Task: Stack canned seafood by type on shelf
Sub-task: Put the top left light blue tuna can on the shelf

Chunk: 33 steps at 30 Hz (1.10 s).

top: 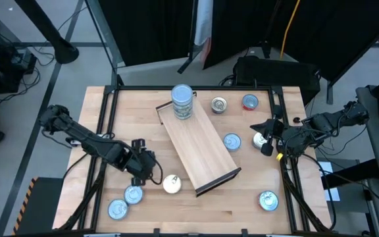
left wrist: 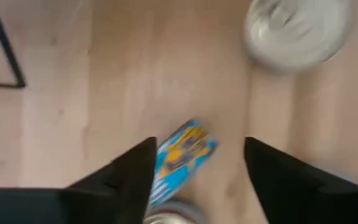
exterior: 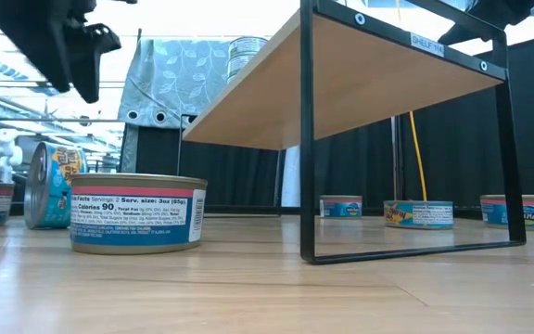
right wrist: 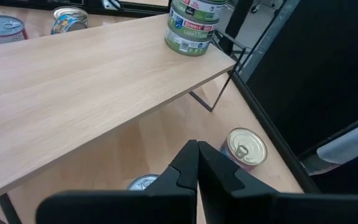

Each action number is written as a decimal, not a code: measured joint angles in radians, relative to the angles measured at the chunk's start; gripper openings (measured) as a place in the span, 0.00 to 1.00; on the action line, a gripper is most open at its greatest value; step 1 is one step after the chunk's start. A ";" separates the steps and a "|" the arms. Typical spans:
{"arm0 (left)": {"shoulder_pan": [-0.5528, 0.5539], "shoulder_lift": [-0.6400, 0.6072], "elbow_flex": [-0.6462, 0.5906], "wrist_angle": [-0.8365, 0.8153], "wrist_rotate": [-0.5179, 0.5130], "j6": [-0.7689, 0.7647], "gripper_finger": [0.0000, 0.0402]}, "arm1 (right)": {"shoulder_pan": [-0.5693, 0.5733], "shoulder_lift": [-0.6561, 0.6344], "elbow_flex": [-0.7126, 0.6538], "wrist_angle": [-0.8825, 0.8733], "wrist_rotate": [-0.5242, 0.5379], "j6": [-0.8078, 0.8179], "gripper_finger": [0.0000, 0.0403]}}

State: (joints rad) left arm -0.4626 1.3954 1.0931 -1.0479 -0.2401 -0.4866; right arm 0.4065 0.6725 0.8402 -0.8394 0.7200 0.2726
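High view has the shelf (top: 199, 143) sitting diagonally across the middle of the wooden counter (top: 235, 204), with a stack of tins (top: 182, 101) at its far end. The rest of the canned seafood is loose all around it: two tins past the far end (top: 219, 105) (top: 249, 102), one blue-topped tin (top: 231, 141) just beside the shelf's right edge, one near the front right corner (top: 268, 200), and two at the front left (top: 133, 194) (top: 117, 209), plus a cream tin (top: 172, 184) next to those.

The left gripper (top: 139, 168) is well above the counter at the front left, fingers (left wrist: 126, 177) spread apart, with a blue and yellow labelled tin (left wrist: 182, 155) tipped on its side between them, not pinched as far as I can see. The right gripper (top: 266, 141) hangs at the right edge near a silver tin (right wrist: 244, 148), fingers (right wrist: 185, 171) pressed together on nothing.
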 joint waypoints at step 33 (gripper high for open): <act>0.131 0.255 -0.003 -0.080 0.165 0.502 0.35 | 0.000 0.000 0.000 -0.002 -0.019 -0.008 0.00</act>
State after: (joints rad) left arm -0.3313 1.6505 1.0904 -1.1282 -0.0755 0.0155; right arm 0.4064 0.6727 0.8402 -0.8410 0.7013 0.2646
